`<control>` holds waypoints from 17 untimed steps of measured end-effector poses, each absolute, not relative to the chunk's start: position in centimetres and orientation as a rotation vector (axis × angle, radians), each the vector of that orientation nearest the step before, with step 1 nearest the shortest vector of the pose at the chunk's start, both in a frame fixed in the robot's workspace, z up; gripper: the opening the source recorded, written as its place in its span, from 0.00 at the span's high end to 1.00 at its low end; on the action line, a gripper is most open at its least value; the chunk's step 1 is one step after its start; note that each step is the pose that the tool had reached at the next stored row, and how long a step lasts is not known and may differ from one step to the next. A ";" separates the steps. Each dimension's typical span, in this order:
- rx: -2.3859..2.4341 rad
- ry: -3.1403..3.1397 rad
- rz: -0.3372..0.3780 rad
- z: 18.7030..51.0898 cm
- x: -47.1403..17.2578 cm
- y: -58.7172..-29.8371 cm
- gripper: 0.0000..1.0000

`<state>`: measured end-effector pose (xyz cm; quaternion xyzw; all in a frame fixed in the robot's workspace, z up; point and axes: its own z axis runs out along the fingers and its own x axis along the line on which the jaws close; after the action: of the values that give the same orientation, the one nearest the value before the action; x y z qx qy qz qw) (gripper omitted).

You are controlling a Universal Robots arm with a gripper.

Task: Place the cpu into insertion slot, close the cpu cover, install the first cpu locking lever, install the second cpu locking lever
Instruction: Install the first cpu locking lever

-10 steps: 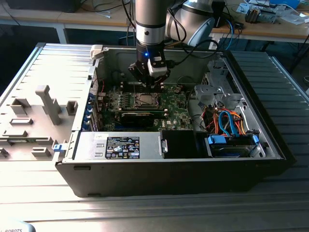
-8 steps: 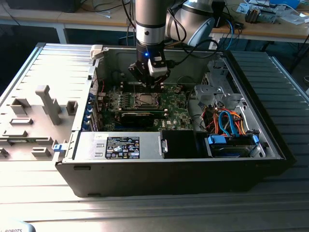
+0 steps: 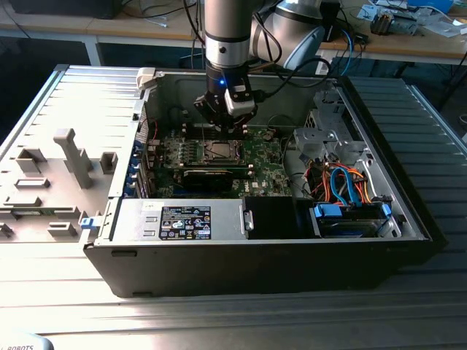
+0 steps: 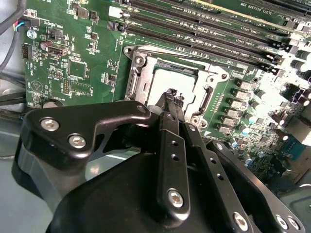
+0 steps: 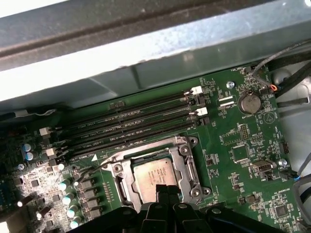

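Observation:
The cpu [image 5: 153, 175] [image 4: 179, 77] lies flat in the insertion slot [image 3: 217, 151] on the green board, silver-grey top up. The cpu cover [image 5: 184, 162] [image 4: 146, 73] lies down around it as a silver frame, with the chip showing through its cut-out. My gripper [image 4: 170, 93] [image 5: 162, 190] [image 3: 221, 125] hangs over one edge of the socket. Its black fingertips are together, with nothing between them. A thin wire lever [image 5: 95, 168] sticks out from the socket's corner, away from the frame.
Long black memory slots [image 5: 131, 121] run beside the socket, close to the grey case wall [image 5: 146, 63]. On the board lie a coin battery [image 5: 249, 103] and a black card [image 3: 208, 175]. Coloured cables [image 3: 343, 182] fill the case on the exterior view's right.

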<state>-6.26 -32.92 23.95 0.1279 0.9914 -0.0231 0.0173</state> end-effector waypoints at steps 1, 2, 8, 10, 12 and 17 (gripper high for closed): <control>0.392 3.081 -0.072 24.0 -6.3 -32.9 0.89; 0.386 3.082 -0.072 24.0 -6.3 -32.9 0.89; 0.356 3.085 -0.071 24.0 -6.3 -32.9 0.89; 0.346 3.086 -0.071 24.0 -6.3 -32.9 0.89; 0.328 3.088 -0.071 24.0 -6.3 -32.9 0.89; 0.297 3.091 -0.070 24.0 -6.3 -32.9 0.89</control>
<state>-6.26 -32.92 23.95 0.0957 0.9950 -0.0226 0.0180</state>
